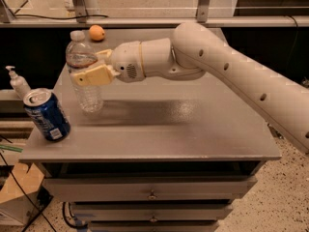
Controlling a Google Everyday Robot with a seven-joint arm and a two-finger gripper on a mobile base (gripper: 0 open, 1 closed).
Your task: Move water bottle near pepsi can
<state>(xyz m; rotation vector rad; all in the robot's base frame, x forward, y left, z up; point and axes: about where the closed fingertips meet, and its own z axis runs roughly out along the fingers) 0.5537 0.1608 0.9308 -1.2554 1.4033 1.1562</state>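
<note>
With jaws opening around the water bottle (pixel 90 98) at its middle, the gripper (pixel 88 65) is letting go of it as it stands upright just right of the pepsi can (pixel 47 115) on the counter (pixel 169 129); I judge only finishing the release is left.

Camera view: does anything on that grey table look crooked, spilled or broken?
The pepsi can, close to the front left corner of the table, looks tilted, its top leaning left in the picture; nothing has spilled. The gripper is opening round the water bottle, which stands upright. Nothing looks damaged.
</note>
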